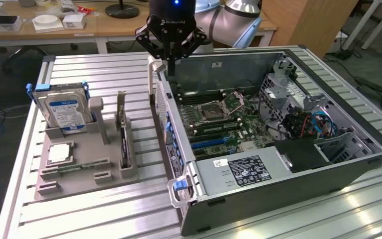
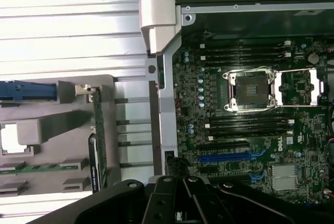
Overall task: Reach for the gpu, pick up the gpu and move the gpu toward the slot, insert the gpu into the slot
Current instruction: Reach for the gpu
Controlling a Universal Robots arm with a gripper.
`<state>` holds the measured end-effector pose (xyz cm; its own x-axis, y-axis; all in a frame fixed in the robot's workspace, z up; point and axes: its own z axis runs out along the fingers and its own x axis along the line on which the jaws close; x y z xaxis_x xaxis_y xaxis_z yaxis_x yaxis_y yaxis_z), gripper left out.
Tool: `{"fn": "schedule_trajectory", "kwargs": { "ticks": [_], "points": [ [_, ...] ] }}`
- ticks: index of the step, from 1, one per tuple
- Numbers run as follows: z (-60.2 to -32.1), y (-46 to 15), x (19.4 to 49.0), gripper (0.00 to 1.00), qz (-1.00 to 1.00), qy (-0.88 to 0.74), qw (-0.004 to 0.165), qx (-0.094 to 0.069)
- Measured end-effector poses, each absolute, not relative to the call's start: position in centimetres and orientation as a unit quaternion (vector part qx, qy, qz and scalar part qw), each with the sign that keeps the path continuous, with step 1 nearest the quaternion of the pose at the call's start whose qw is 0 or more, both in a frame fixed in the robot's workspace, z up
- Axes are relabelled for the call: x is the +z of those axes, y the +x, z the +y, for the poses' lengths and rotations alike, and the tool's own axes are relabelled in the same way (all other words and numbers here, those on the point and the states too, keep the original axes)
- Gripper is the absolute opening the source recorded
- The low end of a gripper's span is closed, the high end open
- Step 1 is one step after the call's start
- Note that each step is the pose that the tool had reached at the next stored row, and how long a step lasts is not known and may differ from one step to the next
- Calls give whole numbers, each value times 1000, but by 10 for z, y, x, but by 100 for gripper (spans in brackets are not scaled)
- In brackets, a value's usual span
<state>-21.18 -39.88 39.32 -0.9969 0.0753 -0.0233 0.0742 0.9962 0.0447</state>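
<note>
Gripper (image 1: 171, 62) closed above computer case (image 1: 297, 194) edge, gpu (image 1: 123, 132) upright in holder (image 1: 78, 180)

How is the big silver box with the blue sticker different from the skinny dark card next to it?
The hard drive is thick and silver with a blue-white label; the gpu is thin and dark. The hard drive shows its wide face; the gpu shows its edge. Both stand in the grey holder.
</note>
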Motion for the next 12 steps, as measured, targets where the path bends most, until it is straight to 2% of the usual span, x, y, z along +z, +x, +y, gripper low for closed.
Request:
{"fn": "schedule_trajectory", "kwargs": {
  "ticks": [12],
  "points": [
    [-399, -225, 393, 10, 999, 37, 12, 22]
  ]
}}
